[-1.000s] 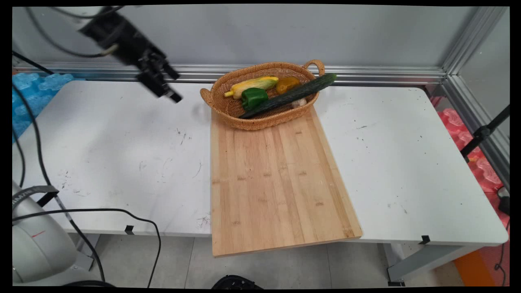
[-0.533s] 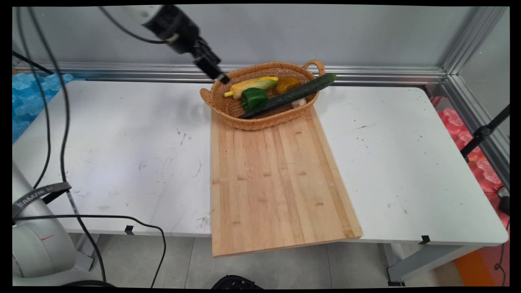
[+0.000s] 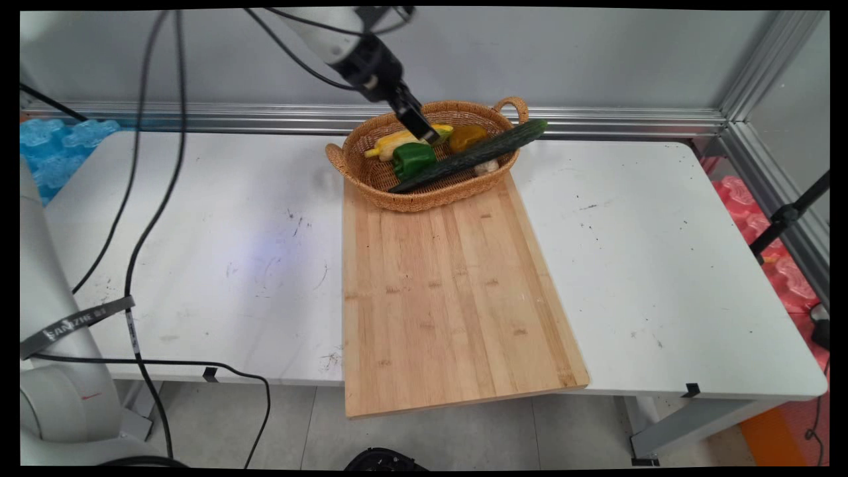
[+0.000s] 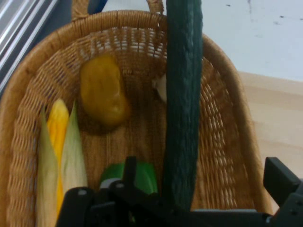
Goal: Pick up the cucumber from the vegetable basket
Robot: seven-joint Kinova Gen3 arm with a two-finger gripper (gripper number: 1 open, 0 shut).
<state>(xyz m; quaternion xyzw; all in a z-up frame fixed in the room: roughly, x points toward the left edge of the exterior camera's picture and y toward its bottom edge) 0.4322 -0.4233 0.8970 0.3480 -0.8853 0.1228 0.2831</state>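
Note:
My gripper (image 3: 427, 136) hangs over the left half of a wicker basket (image 3: 397, 193), just above an ear of corn (image 3: 391, 141) and a green pepper (image 3: 414, 159). In the hand view the gripper (image 4: 203, 175) is open, its fingers (image 4: 279, 178) wide apart and holding nothing. Below it lie the corn (image 4: 59, 156), an orange-yellow pepper (image 4: 102, 92), the green pepper (image 4: 142, 175) and a long dark cucumber (image 4: 183, 94) that sticks out over the basket's rim (image 4: 28, 94). A small white item (image 4: 161, 87) peeks out beside the cucumber.
The basket rests on the far end of a large wooden cutting board (image 3: 450, 291) that overhangs the white table's (image 3: 662, 265) near edge. Black cables (image 3: 142, 199) hang over the table's left side. A metal rail (image 3: 629, 122) runs along the back wall.
The gripper has swung from above the table's far left rightward and down, and now hangs over the basket. Basket, vegetables and board have not moved.

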